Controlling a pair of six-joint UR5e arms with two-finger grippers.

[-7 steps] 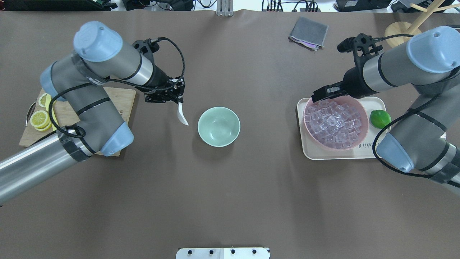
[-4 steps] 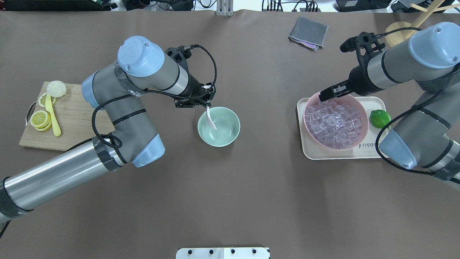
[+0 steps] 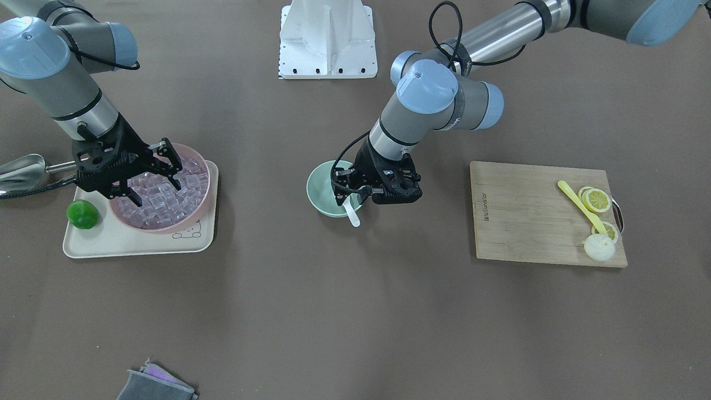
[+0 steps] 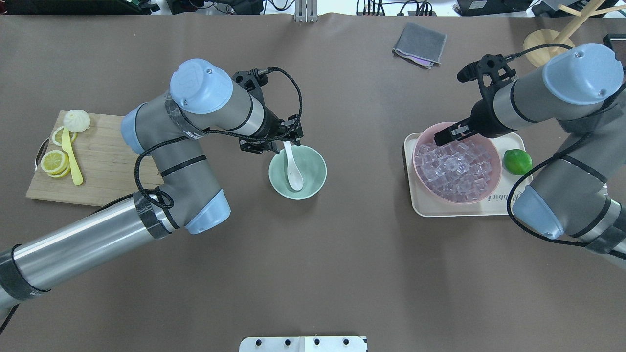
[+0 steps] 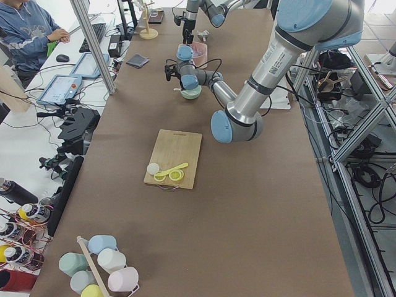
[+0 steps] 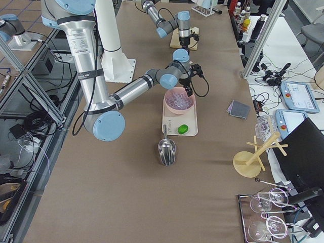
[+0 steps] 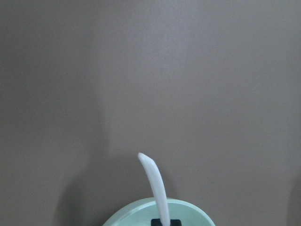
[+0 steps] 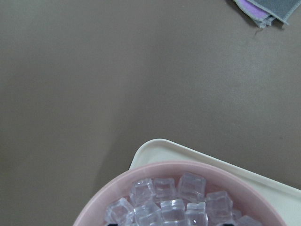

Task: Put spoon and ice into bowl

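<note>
The white spoon [image 4: 293, 171] lies slanted inside the mint-green bowl [image 4: 320, 168], with its handle up over the bowl's far-left rim. My left gripper [image 4: 287, 142] is above that rim and is opening to let go of the handle. The handle tip sticks out past the fingers in the left wrist view [image 7: 155, 183]. The clear ice cubes [image 4: 452, 166] fill the pink bowl [image 4: 500, 168]. My right gripper [image 3: 160, 188] is open and empty, just above the ice at the pink bowl's far-left rim.
The pink bowl and a green lime [image 4: 517, 161] stand on a cream tray [image 4: 425, 208]. At the left, a wooden cutting board [image 4: 112, 161] holds lemon slices [image 4: 54, 161] and a yellow utensil [image 4: 72, 159]. A grey cloth [image 4: 419, 44] lies at the back, and a steel scoop [image 3: 22, 169] beside the tray.
My left arm has carried the spoon rightward from beside the green bowl to over it, and lowered it into the bowl. My right gripper has come down over the pink bowl's rim.
</note>
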